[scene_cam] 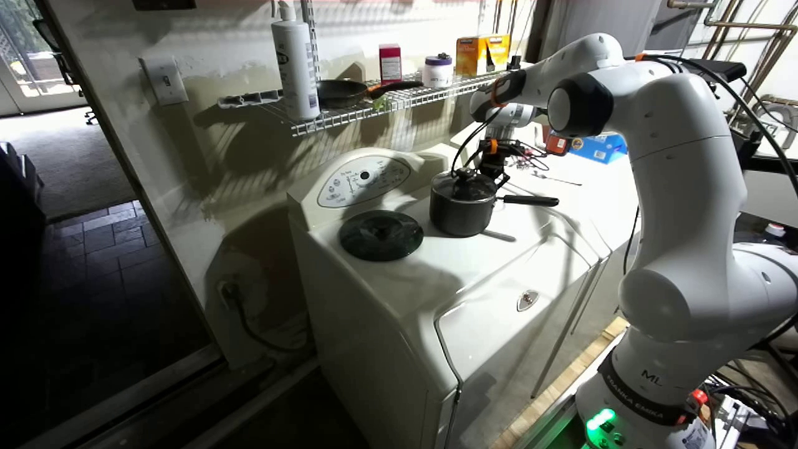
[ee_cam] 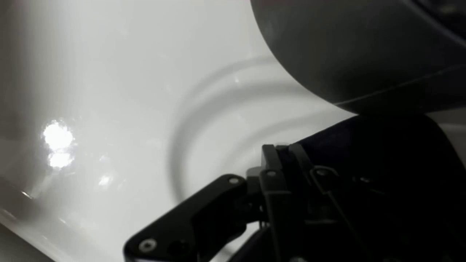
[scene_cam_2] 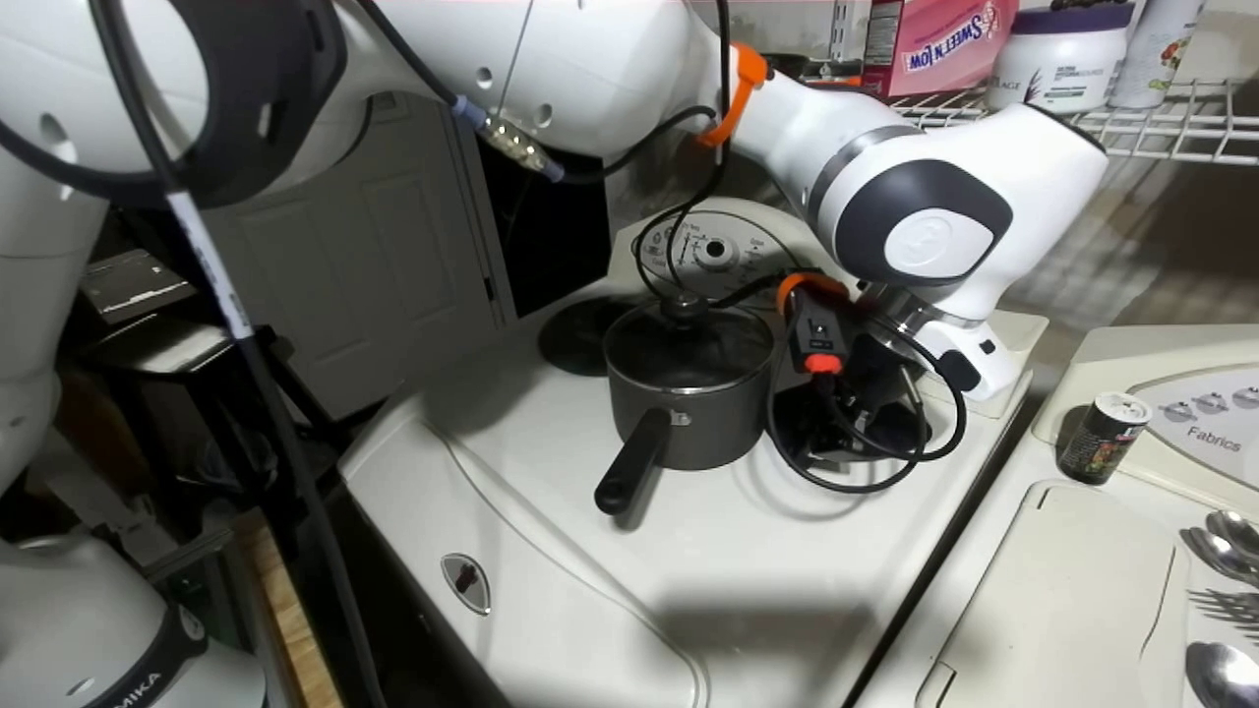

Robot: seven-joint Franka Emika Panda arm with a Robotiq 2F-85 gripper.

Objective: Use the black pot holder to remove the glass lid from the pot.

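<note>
The dark pot [scene_cam: 461,215] stands upright on the white appliance top, its long handle pointing out to one side; it also shows in an exterior view [scene_cam_2: 693,438] and the wrist view [ee_cam: 327,54]. The glass lid [scene_cam_2: 669,349] with its dark knob sits on the pot's rim. My gripper [ee_cam: 285,147] is low beside the pot, fingers close together with black fabric between them. That fabric, the black pot holder [ee_cam: 393,136], spreads from the fingers up to the pot's side in the wrist view. In both exterior views the fingers are partly hidden by the pot, cables and gripper body.
A dark green flat disc [scene_cam: 380,236] lies beside the pot near the dial panel [scene_cam: 365,181]. A wire shelf [scene_cam: 349,118] with a skillet, bottles and boxes hangs above. Loose arm cables [scene_cam_2: 885,482] loop near the pot. A small can [scene_cam_2: 1104,438] and cutlery lie on the neighbouring machine.
</note>
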